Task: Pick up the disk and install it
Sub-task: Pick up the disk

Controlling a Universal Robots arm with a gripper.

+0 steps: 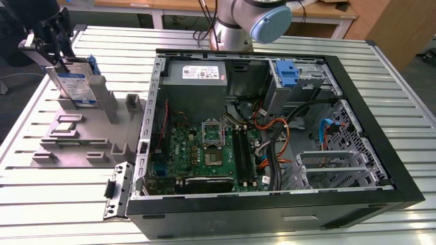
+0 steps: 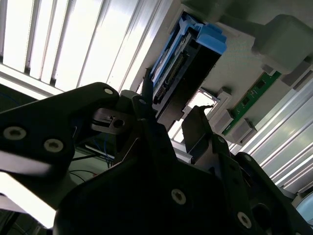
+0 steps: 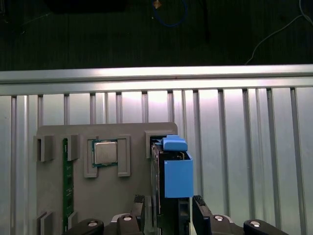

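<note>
The silver, blue-framed disk [image 1: 73,82] is standing on edge in a grey plastic holder [image 1: 75,140] near the slatted worktop's [image 1: 68,199] corner (the exterior view's left). The black gripper [image 3: 168,208] is straddling it, jaws part shut and seemingly clamping it.

Disk [image 1: 73,81] stands in holder [image 1: 75,145] beside computer case [image 1: 385,153]

A ribbed silver table [image 1: 398,87] is seen carrying two things. A grey holder tray [image 1: 81,145] is set flat on it toward the exterior view's left, and an open black computer case [image 1: 272,212] is laid just beside it, toward the right.
</note>
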